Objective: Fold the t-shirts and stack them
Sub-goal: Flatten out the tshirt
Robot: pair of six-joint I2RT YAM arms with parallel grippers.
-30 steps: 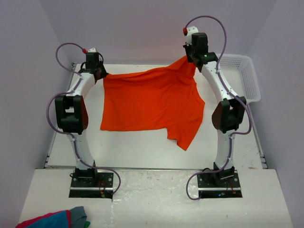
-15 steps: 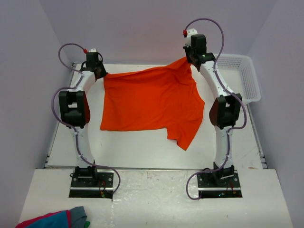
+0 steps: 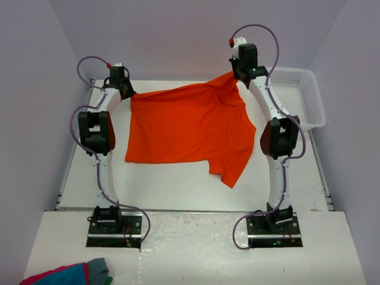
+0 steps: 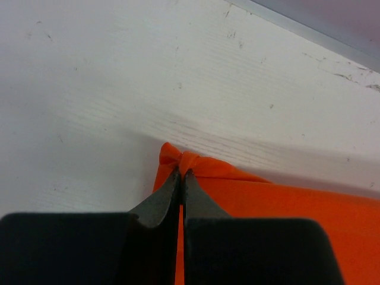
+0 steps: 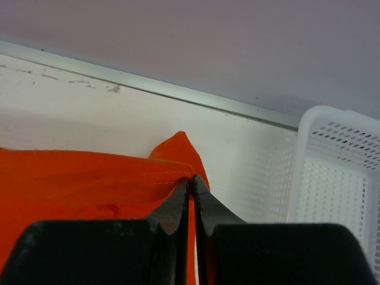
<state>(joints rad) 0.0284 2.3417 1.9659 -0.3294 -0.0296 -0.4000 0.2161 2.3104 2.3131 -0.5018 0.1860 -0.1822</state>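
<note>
Spreading over the far half of the white table (image 3: 178, 184), the orange t-shirt (image 3: 184, 127) is held up by its two far corners, with its near hem and one sleeve trailing toward the arms' bases. A white mesh basket (image 3: 303, 98) sits at the far right edge. A red, blue and grey cloth bundle (image 3: 65, 275), visible only from overhead, lies at the near left. The left gripper (image 4: 181, 175) and the right gripper (image 5: 191, 181) each pinch a bunched orange corner, jaws pressed together, which only the wrist cameras show plainly.
</note>
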